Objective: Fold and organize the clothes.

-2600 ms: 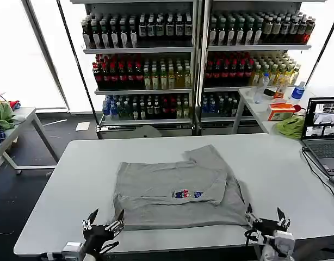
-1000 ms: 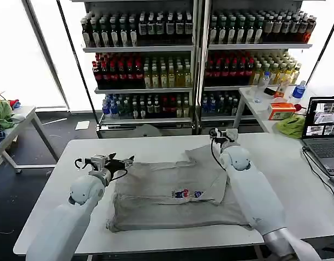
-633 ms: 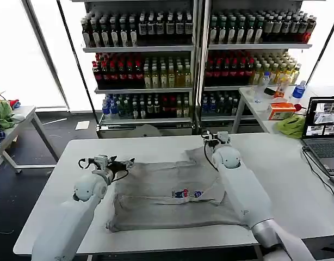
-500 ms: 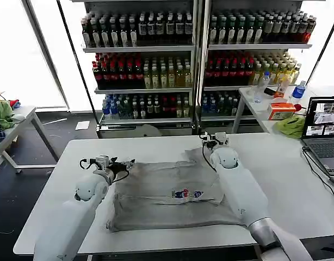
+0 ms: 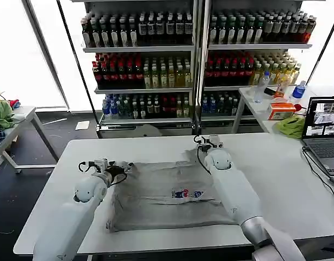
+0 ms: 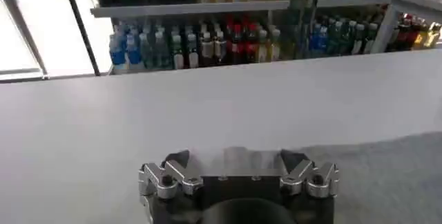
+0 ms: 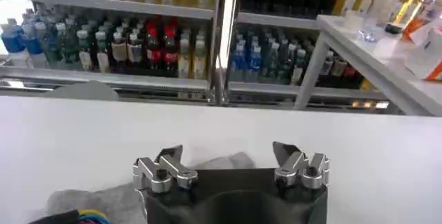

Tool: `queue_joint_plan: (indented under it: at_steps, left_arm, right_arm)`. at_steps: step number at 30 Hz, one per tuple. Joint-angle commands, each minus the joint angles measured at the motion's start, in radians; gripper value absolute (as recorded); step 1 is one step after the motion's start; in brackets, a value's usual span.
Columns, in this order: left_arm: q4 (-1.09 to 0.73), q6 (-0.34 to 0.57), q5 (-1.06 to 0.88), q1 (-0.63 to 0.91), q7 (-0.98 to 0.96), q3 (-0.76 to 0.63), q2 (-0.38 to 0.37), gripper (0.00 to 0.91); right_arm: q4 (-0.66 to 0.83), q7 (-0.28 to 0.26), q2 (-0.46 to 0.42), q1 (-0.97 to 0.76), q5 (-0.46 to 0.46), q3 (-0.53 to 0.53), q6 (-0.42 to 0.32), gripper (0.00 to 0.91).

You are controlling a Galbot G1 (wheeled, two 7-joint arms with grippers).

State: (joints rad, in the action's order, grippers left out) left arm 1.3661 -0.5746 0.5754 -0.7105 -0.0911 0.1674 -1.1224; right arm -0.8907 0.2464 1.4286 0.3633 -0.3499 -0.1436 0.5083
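A grey short-sleeved cotton shirt with a small multicoloured chest print is seen lying flattened and partly folded on the white rectangular table, a little nearer the robot's side than the far edge, with one sleeve reaching toward the far side by the right arm. Compared with the view from a couple of seconds earlier, when both grippers were held low at the near edge of the table, both arms have been carried forward over the cloth: the left gripper is now placed at the far left corner of the shirt, and the right gripper at the far right portion, above the protruding sleeve. Over the last second the right gripper has been drawn leftward along the far edge, while the left gripper has been shifted only slightly. In the left wrist view the fingers of the left gripper are seen spread apart with a bit of the grey fabric between them and more of it to the right; in the right wrist view the fingers of the right gripper are likewise spread, with a fold of grey fabric visible between and below them. Nothing is pinched yet. It is judged that the far edge is being approached for a grasp at two points, so that the next fold can be made toward the robot.
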Motion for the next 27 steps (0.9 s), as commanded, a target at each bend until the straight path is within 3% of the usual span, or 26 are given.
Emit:
queue_joint_plan:
  at_steps: [1,7,8,9,10,11,12,14,27]
  left_arm:
    - [-0.009,-0.001,0.0,0.0,0.0,0.002,-0.003,0.907]
    - [0.001,-0.002,-0.007,-0.015,-0.001,-0.002,-0.004,0.907]
    - [0.0,-0.002,-0.008,-0.017,0.0,-0.002,-0.003,0.836]
    - [-0.002,-0.002,-0.008,-0.017,0.0,-0.002,-0.003,0.746]
    - [-0.007,-0.001,-0.01,-0.018,0.0,-0.003,-0.002,0.363]
    - [-0.008,-0.001,-0.01,-0.018,0.0,-0.003,-0.002,0.05]
    - [-0.009,-0.002,-0.01,-0.019,0.0,-0.002,-0.001,0.01]
    - [-0.003,-0.001,-0.009,-0.023,0.0,-0.002,0.0,0.01]
    - [0.022,-0.001,-0.009,-0.053,0.0,0.01,-0.005,0.01]
  right_arm:
    - [0.006,-0.002,0.005,0.003,0.005,-0.006,0.001,0.907]
    - [-0.013,-0.004,-0.011,0.034,-0.005,-0.013,0.011,0.907]
    - [-0.011,-0.006,-0.011,0.036,-0.007,-0.014,0.009,0.907]
    - [-0.01,-0.007,-0.011,0.037,-0.007,-0.014,0.009,0.907]
    - [-0.009,-0.008,-0.009,0.039,-0.007,-0.014,0.009,0.867]
    - [-0.009,-0.007,-0.008,0.04,-0.007,-0.015,0.008,0.484]
    - [-0.012,-0.007,-0.005,0.044,-0.007,-0.018,0.009,0.322]
    - [-0.022,-0.006,-0.003,0.054,-0.012,-0.02,0.01,0.0]
    - [-0.076,0.012,-0.003,0.102,-0.013,-0.028,0.013,0.0]
